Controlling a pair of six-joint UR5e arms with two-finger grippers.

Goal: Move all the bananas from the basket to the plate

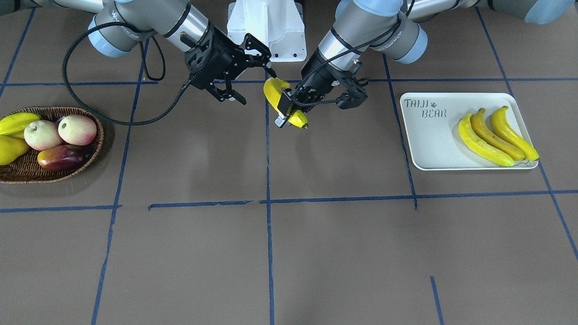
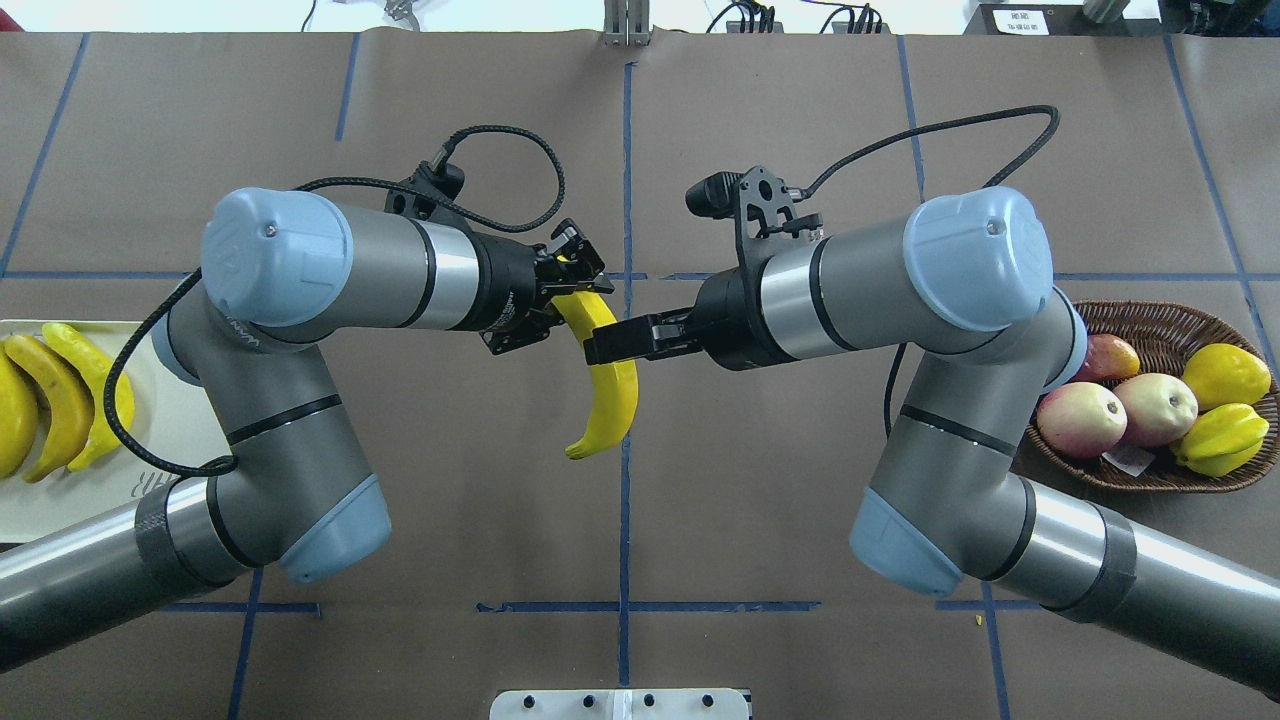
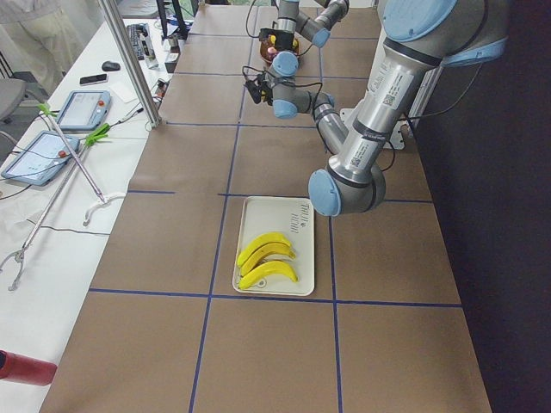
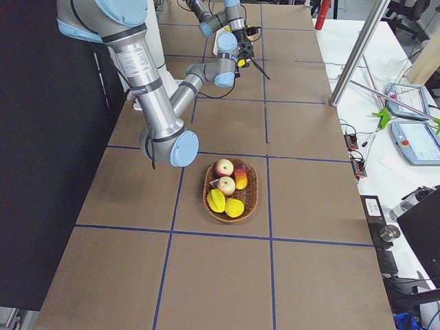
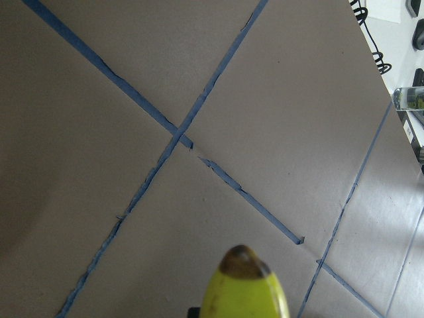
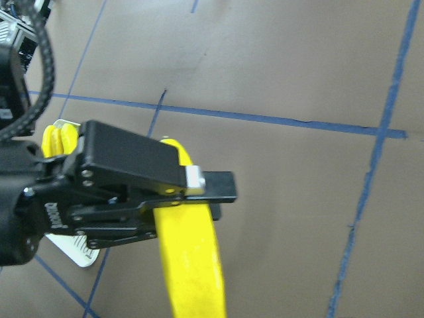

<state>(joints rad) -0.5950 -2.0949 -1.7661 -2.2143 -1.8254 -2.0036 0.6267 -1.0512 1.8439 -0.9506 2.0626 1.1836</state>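
A yellow banana (image 1: 272,91) (image 2: 615,400) hangs in the air over the table's middle. My left gripper (image 1: 289,110) (image 2: 575,275) is shut on its far, dark-tipped end, and that tip (image 5: 245,291) shows at the bottom of the left wrist view. My right gripper (image 1: 257,79) (image 2: 598,346) stands open beside the banana's other half, with its fingers spread wide. Three bananas (image 1: 492,135) (image 2: 50,400) lie side by side on the cream plate (image 1: 429,140) (image 2: 60,505). The wicker basket (image 1: 97,135) (image 2: 1160,320) holds other fruit.
In the basket lie two pink-cream round fruits (image 1: 58,131), a red-yellow fruit (image 1: 61,157) and yellow-green fruits (image 2: 1225,400). Blue tape lines cross the brown table (image 1: 316,253). The white robot base (image 1: 266,27) stands behind the grippers.
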